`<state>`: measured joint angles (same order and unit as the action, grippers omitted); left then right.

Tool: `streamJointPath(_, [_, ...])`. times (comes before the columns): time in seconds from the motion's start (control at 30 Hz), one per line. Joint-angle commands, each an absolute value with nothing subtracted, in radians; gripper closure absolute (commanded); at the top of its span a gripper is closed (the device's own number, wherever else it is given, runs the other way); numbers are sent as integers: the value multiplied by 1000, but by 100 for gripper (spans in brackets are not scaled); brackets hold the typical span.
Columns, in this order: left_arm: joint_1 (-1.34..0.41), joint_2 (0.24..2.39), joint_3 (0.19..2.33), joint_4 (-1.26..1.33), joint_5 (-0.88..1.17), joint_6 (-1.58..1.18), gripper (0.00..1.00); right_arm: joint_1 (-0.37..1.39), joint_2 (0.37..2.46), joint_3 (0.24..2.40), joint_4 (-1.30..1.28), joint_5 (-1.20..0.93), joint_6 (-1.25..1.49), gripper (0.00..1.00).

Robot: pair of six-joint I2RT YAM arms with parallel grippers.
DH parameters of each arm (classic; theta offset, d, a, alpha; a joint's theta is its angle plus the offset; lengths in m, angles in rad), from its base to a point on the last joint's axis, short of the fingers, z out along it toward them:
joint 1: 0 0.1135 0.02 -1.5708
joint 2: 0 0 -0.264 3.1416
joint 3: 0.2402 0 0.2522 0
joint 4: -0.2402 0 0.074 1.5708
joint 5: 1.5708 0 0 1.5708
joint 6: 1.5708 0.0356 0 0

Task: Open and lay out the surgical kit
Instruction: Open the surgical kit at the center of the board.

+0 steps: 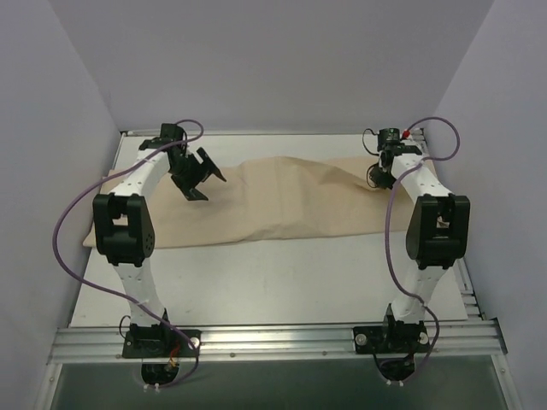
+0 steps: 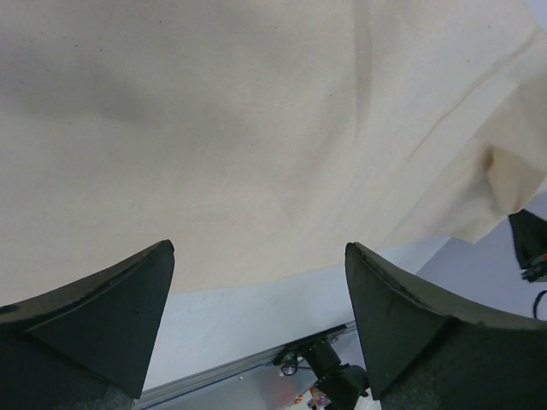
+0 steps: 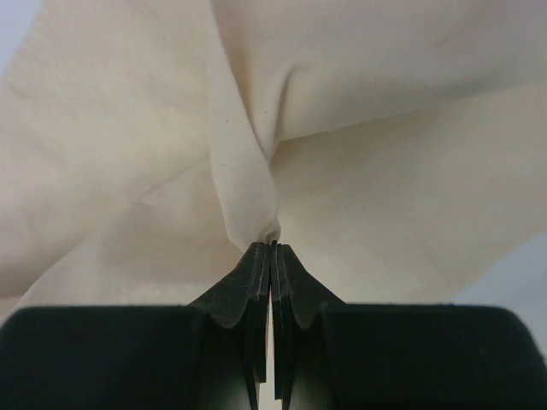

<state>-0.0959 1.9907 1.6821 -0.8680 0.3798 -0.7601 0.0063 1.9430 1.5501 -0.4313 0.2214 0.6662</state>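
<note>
The beige cloth wrap [image 1: 256,201] lies spread across the far half of the table, bulging in the middle. My right gripper [image 1: 377,175] is shut on a pinched fold of the cloth [image 3: 244,192] at its right end and holds it lifted a little. My left gripper [image 1: 202,178] is open and empty, hovering above the cloth's left part [image 2: 214,128]. The steel tray and the two scissor-like instruments are hidden.
The white tabletop [image 1: 282,273] runs from the cloth to the metal rail [image 1: 273,340] at the near edge. Grey walls close in the left, right and back sides. Purple cables loop beside both arms.
</note>
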Motion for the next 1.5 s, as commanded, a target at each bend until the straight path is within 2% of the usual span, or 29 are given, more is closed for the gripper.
streamJointPath(0.0, [-100, 2002, 1765, -830, 423, -850, 10, 12, 1792, 1403, -428, 178, 686, 100])
streamJointPath(0.23, [-110, 2065, 1831, -827, 429, -919, 11, 12, 1631, 1200, -405, 138, 689, 100])
streamJointPath(0.43, [-185, 2143, 1951, -854, 410, -989, 12, 9, 1583, 1131, -397, 129, 666, 100])
streamJointPath(0.7, [-314, 2374, 2444, -1060, 333, -1071, 11, 14, 1555, 1055, -353, 112, 661, 100])
streamJointPath(0.8, [-337, 2462, 2555, -1103, 318, -1115, 11, 11, 1543, 1045, -344, 107, 661, 100])
streamJointPath(1.47, [-394, 2603, 2634, -1014, 339, -1249, 16, 5, 1419, 928, -342, 107, 646, 100])
